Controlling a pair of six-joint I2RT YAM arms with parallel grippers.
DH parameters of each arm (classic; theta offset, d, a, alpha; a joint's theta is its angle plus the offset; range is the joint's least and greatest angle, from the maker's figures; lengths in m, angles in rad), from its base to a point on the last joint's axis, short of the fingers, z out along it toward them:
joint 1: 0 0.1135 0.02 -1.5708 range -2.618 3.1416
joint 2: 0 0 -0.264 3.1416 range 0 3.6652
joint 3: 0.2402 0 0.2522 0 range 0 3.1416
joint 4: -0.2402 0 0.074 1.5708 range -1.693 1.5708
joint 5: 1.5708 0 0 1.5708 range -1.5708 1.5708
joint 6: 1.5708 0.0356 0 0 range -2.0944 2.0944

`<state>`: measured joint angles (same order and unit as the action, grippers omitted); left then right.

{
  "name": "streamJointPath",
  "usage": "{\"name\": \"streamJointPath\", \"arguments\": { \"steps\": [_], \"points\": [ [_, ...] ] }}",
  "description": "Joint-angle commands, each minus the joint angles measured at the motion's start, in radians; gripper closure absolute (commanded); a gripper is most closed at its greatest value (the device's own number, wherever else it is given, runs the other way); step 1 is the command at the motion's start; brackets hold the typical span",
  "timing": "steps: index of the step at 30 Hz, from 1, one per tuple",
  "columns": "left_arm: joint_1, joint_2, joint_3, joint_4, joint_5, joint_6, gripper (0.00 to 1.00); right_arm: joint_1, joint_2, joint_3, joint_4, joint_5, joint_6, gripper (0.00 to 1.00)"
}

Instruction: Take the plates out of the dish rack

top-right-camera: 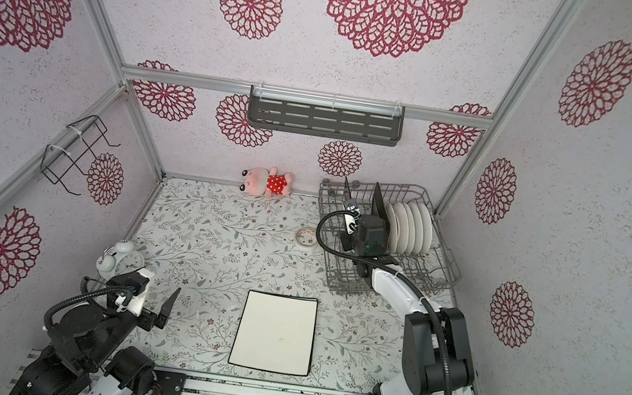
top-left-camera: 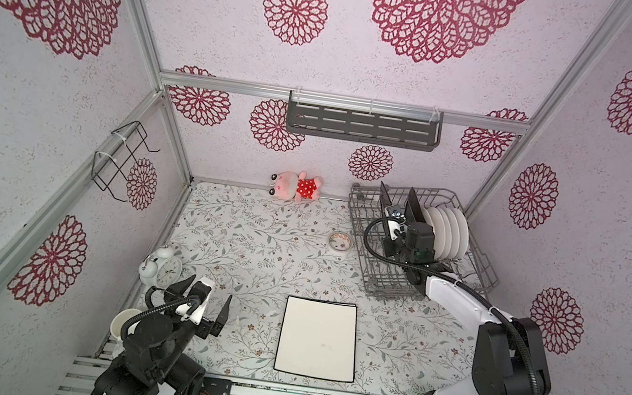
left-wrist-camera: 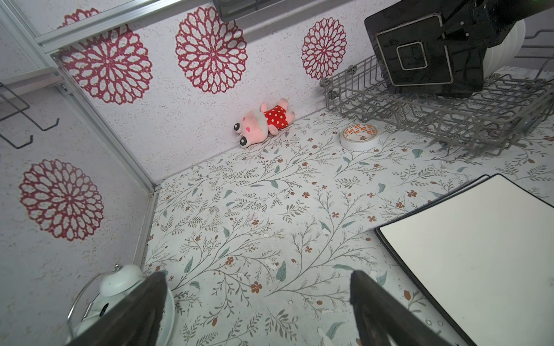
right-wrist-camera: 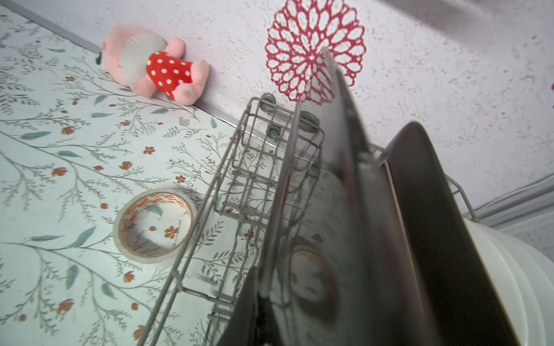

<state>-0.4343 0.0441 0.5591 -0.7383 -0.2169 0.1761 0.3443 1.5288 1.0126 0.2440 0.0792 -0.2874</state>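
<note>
Dish rack (top-left-camera: 381, 285) with plates on edge; the right gripper (left-wrist-camera: 449, 31) clamps a black square plate (left-wrist-camera: 416, 57), and the left gripper (left-wrist-camera: 257, 284) is wide open.

The right gripper's jaws are closed on the upper edge of the tilted black square plate. Its lower edge appears to sit inside the rack, though the arm blocks a clear look. Just behind the jaws stands a second black plate (top-left-camera: 414, 206), then a row of round white plates (top-left-camera: 447, 234), all upright in the rack. A tape roll (top-left-camera: 338, 243) lies on the flowered table (top-left-camera: 258, 240) beside the rack. The left gripper's jaws are spread apart above the table, holding nothing. An alarm clock (top-left-camera: 161, 269) sits just beside one jaw. A white dark-rimmed plate (top-left-camera: 317, 339) lies flat beyond the other jaw.
</note>
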Motion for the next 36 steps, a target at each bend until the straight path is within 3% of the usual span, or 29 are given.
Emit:
{"name": "streamJointPath", "arguments": {
  "steps": [1,11,21,27,33,36],
  "points": [
    [-0.009,-0.026,0.001,0.003,0.042,0.018,0.03,0.043,-0.134,0.087,0.13,0.046,-0.065,1.0],
    [-0.011,-0.041,0.018,-0.04,0.131,0.027,0.03,0.249,-0.288,0.111,-0.045,0.275,-0.216,1.0],
    [-0.011,-0.042,0.053,-0.092,0.096,0.011,0.03,0.682,-0.405,0.121,-0.182,0.756,-0.383,1.0],
    [-0.051,-0.044,0.062,-0.117,0.111,0.037,0.03,1.005,-0.305,0.118,-0.143,1.108,-0.564,1.0],
    [-0.128,-0.044,0.08,-0.155,0.106,0.055,0.03,1.166,-0.128,0.158,-0.104,1.353,-0.61,1.0],
    [-0.178,-0.046,0.077,-0.198,0.037,0.053,0.03,1.231,-0.049,0.205,-0.073,1.458,-0.621,1.0]
  ]
}}
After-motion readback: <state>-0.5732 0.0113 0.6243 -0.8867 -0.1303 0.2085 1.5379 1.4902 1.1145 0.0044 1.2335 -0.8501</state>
